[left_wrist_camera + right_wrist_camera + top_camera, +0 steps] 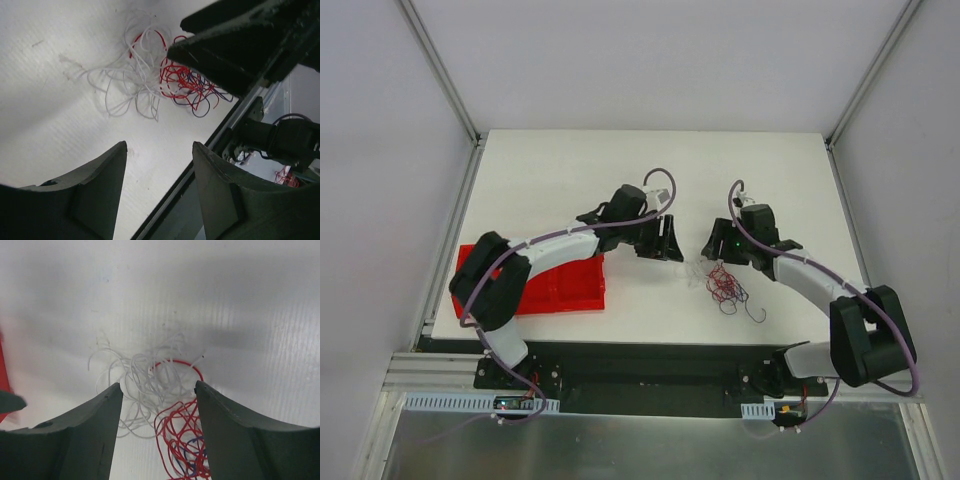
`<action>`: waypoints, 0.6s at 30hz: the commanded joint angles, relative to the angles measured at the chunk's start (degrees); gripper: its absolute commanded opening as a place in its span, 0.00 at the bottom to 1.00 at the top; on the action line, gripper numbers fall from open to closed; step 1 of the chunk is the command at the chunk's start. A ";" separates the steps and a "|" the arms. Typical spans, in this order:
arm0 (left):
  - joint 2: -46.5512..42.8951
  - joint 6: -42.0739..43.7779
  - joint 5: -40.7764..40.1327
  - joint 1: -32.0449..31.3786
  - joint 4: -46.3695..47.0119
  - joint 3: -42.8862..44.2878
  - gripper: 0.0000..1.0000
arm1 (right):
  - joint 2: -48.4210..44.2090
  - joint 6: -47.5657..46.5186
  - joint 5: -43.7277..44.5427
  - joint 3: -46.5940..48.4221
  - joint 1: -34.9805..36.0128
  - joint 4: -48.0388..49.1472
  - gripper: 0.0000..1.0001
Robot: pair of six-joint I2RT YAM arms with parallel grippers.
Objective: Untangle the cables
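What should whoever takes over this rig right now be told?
Left gripper: open, empty, over bare table beside the cables.
Right gripper: open, jaws either side of the white loops; no grip visible.
Cables: one tangle near the table's middle, by both grippers; white strands on one side, red and purple on the other, interlaced where they meet.
Done: nothing separated yet.
Left: pull the strands apart and lay them out singly.
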 commanded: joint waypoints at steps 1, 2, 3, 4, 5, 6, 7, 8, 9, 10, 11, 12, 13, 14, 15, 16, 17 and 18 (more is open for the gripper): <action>7.37 -4.62 0.21 -0.99 0.21 7.66 0.52 | -5.08 2.38 1.06 2.09 0.16 -9.62 0.64; 8.95 -5.33 -0.14 -1.08 -0.15 8.54 0.51 | -6.57 2.39 1.24 1.22 0.16 -10.33 0.63; 10.01 -5.16 -0.58 -1.25 -0.24 9.33 0.50 | -8.59 2.30 1.32 0.16 0.16 -10.77 0.63; 10.98 -4.55 -2.06 -1.43 -0.41 9.77 0.50 | -10.26 2.30 1.32 -0.80 0.16 -11.39 0.63; 11.60 -4.02 -3.21 -1.61 -0.67 10.21 0.49 | -12.36 2.65 1.24 -1.94 0.16 -11.65 0.63; 12.48 -3.93 -3.48 -1.61 -0.68 10.65 0.49 | -14.21 3.17 1.06 -3.09 0.16 -11.92 0.62; 13.36 -4.28 -2.96 -1.61 -0.68 11.44 0.49 | -15.54 4.05 1.06 -4.06 0.25 -12.09 0.62; 13.97 -4.63 -2.17 -1.78 -0.76 12.32 0.50 | -16.94 4.67 0.97 -4.94 0.16 -12.62 0.61; 14.59 -4.54 -2.43 -2.31 -0.77 13.11 0.53 | -17.83 5.11 0.54 -5.73 0.33 -12.71 0.61; 14.86 -4.11 -3.30 -3.01 -1.03 13.90 0.56 | -18.53 5.29 -0.08 -6.61 0.34 -12.28 0.60; 15.21 -3.58 -4.35 -4.06 -1.38 15.04 0.56 | -19.15 5.37 -0.34 -7.48 0.34 -12.10 0.59; 15.73 -3.23 -5.32 -4.77 -1.90 15.92 0.56 | -19.41 5.64 0.61 -7.75 0.34 -12.36 0.59; 16.17 -2.62 -6.37 -5.29 -2.52 17.06 0.54 | -19.85 5.81 2.19 -7.93 0.34 -13.06 0.59; 16.70 -1.65 -7.52 -6.08 -4.35 18.12 0.52 | -20.29 5.99 3.77 -8.02 0.34 -13.76 0.58; 17.14 0.27 -9.01 -6.61 -5.33 19.35 0.50 | -20.64 6.25 5.26 -8.11 0.34 -14.55 0.58; 17.58 2.55 -10.67 -7.31 -6.29 20.23 0.46 | -21.00 6.51 5.80 -8.11 0.25 -14.99 0.58; 17.84 5.80 -12.34 -8.02 -6.82 20.93 0.44 | -21.26 6.78 6.24 -7.93 0.25 -15.78 0.59; 17.93 9.66 -13.32 -8.81 -7.00 21.20 0.43 | -21.70 7.13 6.07 -8.02 0.25 -16.31 0.58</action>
